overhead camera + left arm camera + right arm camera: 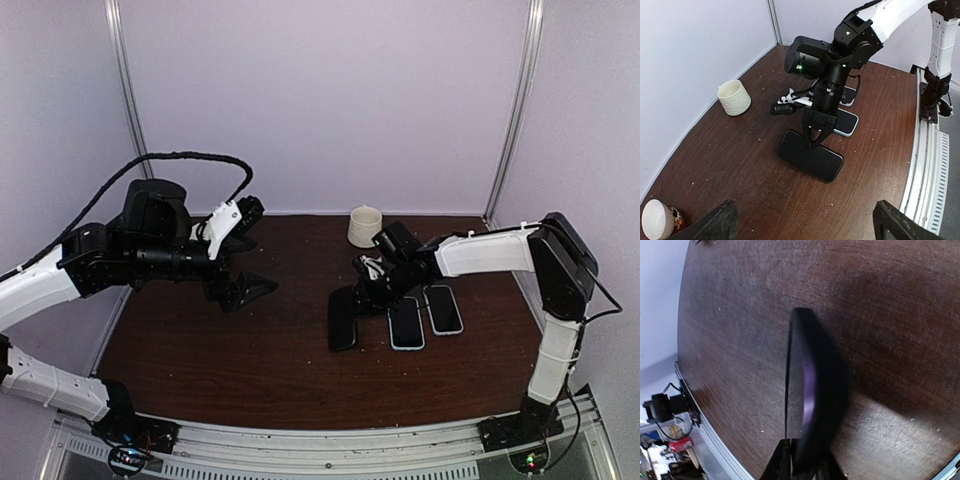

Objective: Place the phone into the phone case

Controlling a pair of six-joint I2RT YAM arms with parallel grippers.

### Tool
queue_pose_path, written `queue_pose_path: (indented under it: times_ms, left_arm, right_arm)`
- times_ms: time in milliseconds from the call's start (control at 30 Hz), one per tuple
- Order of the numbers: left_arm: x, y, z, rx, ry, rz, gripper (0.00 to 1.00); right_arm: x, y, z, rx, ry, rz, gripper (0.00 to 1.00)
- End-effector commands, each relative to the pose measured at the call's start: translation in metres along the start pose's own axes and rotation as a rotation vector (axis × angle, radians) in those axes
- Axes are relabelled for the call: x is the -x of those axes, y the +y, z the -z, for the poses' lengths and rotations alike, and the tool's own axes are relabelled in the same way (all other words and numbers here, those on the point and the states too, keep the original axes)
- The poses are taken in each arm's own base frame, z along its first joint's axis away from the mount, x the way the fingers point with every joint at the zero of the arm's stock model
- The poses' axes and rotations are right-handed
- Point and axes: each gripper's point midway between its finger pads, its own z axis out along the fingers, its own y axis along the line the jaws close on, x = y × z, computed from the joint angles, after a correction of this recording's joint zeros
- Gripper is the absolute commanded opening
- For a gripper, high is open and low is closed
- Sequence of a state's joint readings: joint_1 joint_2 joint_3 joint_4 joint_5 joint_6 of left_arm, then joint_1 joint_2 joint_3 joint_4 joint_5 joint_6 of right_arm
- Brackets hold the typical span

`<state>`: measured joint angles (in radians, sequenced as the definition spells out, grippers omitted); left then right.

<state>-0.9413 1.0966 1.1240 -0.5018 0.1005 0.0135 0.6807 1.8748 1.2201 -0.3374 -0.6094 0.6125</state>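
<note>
A black phone (343, 320) lies on the brown table just right of centre; it also shows in the left wrist view (810, 156). My right gripper (366, 290) points down at its right long edge, fingers closed to a narrow point on that edge (813, 143). In the right wrist view the phone (812, 385) is seen edge-on, running up from between my fingertips (781, 462). Two flat dark pieces with light blue rims (406, 325) (443, 310) lie side by side to its right; I cannot tell phone from case. My left gripper (245, 290) hangs open and empty over the table's left side.
A cream ribbed cup (365, 226) stands at the back, behind the right gripper. A white bowl (657, 219) sits near the left wall in the left wrist view. The booth walls close in the table on the left, back and right. A metal rail (330, 445) runs along the near edge.
</note>
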Motion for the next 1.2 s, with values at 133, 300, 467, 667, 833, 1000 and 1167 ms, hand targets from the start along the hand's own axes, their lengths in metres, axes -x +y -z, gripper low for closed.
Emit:
queue_pose_path:
  times_ms: [133, 300, 467, 667, 833, 1000, 1167]
  left_arm:
    - [0.013, 0.004, 0.004, 0.020, -0.043, 0.003, 0.98]
    - [0.012, 0.004, 0.004, 0.018, -0.043, -0.001, 0.97]
    - [0.012, 0.005, 0.005, 0.024, -0.044, -0.005, 0.98]
    - [0.012, 0.006, 0.005, 0.028, -0.047, -0.008, 0.98]
    - [0.011, 0.007, 0.005, 0.036, -0.044, -0.011, 0.98]
    - [0.010, 0.010, 0.005, 0.055, -0.038, -0.013, 0.98]
    - [0.009, 0.011, 0.004, 0.060, -0.037, -0.013, 0.98]
  right_arm:
    - [0.004, -0.048, -0.005, -0.243, 0.045, 0.024, 0.35]
    - [0.008, -0.052, 0.015, -0.401, 0.035, 0.088, 0.53]
    - [-0.016, -0.043, 0.025, -0.559, 0.046, 0.162, 0.51]
    - [-0.048, -0.035, 0.010, -0.571, 0.074, 0.147, 0.24]
    - [-0.069, -0.039, -0.012, -0.544, 0.131, 0.122, 0.13]
    - [-0.094, -0.075, -0.016, -0.651, 0.217, 0.085, 0.02]
    - [-0.083, -0.074, -0.003, -0.704, 0.198, 0.127, 0.02]
